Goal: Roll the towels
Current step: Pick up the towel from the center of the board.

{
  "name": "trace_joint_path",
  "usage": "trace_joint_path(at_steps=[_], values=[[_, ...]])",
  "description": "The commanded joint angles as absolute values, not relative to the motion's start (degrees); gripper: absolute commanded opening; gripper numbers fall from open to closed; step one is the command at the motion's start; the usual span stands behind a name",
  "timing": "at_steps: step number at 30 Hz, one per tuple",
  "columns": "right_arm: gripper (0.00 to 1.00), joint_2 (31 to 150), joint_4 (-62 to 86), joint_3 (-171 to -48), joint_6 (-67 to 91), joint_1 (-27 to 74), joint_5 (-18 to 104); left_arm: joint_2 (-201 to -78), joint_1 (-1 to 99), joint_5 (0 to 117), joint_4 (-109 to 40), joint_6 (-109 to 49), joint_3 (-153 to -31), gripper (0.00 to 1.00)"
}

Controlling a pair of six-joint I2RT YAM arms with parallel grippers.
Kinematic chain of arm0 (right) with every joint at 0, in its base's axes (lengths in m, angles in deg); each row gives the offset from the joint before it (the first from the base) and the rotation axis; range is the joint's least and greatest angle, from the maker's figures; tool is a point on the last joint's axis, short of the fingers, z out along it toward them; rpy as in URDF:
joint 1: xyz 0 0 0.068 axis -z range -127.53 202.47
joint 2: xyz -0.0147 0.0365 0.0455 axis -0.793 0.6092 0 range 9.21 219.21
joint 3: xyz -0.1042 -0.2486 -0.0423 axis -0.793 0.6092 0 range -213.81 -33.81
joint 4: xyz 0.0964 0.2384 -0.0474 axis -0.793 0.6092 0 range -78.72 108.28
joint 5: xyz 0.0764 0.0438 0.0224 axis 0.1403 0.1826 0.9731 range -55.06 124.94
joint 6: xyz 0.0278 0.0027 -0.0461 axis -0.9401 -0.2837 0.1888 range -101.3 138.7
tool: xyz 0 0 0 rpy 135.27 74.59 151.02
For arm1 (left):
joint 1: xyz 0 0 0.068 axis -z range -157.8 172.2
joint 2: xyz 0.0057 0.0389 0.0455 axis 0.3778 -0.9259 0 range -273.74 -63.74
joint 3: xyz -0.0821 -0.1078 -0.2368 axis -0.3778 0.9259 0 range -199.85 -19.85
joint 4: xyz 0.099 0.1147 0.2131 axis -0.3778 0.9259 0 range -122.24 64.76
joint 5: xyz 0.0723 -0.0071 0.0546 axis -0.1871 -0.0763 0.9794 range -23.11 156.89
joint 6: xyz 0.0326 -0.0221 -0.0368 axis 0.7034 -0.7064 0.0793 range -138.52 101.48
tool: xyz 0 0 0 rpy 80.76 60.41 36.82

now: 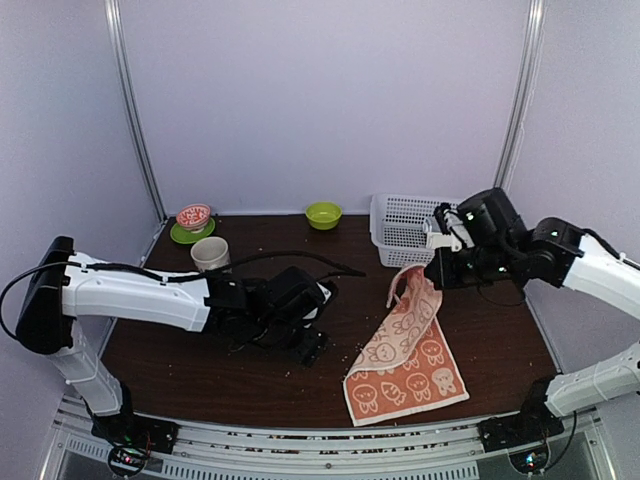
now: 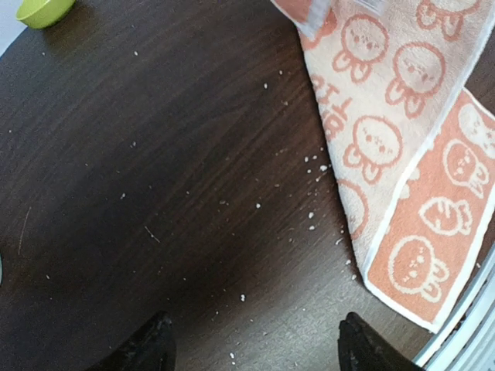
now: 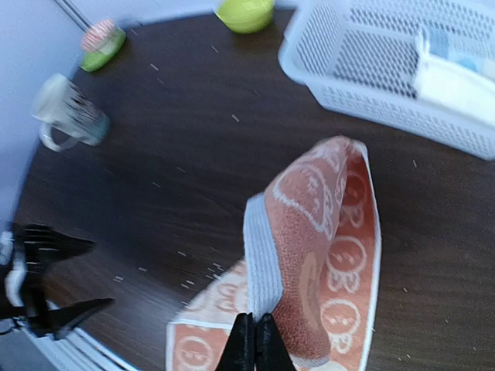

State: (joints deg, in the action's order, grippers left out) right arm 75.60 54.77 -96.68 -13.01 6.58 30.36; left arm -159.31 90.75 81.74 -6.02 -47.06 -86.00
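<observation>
One towel (image 1: 405, 355), orange with white rabbits, lies with its near end flat close to the near edge, right of centre. Its far end is lifted off the table and folded over, pinched by the right gripper (image 3: 254, 344), whose tips are pressed together on the towel's pale border. To its left the left gripper (image 2: 251, 352) hovers low over the middle of the table, not touching the towel. Its fingers (image 2: 147, 348) stand apart with only bare wood between them. Pale crumbs (image 2: 313, 166) dot the dark table (image 1: 200, 370) along the towel's left side. Farther back on the left stands a mug (image 1: 210, 254). Toward the far right corner sits a white mesh basket (image 1: 395, 215) with something white inside. Along the far edge rest a green bowl (image 1: 323, 214) at centre and, near the far left corner, a red-patterned bowl (image 1: 193, 215) on a green plate (image 1: 180, 236).
</observation>
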Motion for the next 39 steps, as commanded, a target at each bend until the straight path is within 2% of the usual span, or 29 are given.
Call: trace_joint_path(at_steps=[1, 4, 6, 14, 16, 20, 27, 32, 39], values=[[0.0, 70.35, 51.73, -101.32, -11.93, 6.4, 35.76, -155.51, 90.4, 83.27, -12.28, -46.77, -84.03, 0.79], [0.0, 68.52, 47.42, -99.99, -13.86, 6.48, 33.49, -155.71, 90.4, 80.85, -14.49, -46.49, -83.2, 0.93], [0.0, 67.95, 44.11, -97.56, -16.3, 6.46, 31.89, -155.49, 90.44, 79.97, -17.04, -46.9, -81.58, 0.98], [0.0, 67.26, 31.01, -88.64, -28.25, 7.45, 28.18, -149.49, 91.44, 75.06, -41.25, -42.35, -65.87, 0.98], [0.0, 67.5, 29.52, -88.37, -29.52, 7.9, 27.53, -150.07, 92.15, 73.2, -39.64, -38.54, -67.29, 0.98], [0.0, 70.12, 29.4, -90.16, -29.0, 8.08, 30.12, -150.41, 92.42, 77.18, -33.03, -35.26, -72.49, 0.9], [0.0, 72.64, 28.21, -89.36, -26.79, 7.73, 39.91, -145.33, 92.42, 83.94, -38.72, -28.5, -77.06, 0.89], [0.0, 71.34, 27.56, -88.32, -26.75, 7.35, 42.42, -151.07, 92.42, 82.49, -36.46, -22.42, -84.06, 0.88], [0.0, 67.31, 28.24, -85.83, -26.73, 7.38, 41.59, -159.31, 91.91, 78.4, -36.31, -22.54, -88.24, 0.86]])
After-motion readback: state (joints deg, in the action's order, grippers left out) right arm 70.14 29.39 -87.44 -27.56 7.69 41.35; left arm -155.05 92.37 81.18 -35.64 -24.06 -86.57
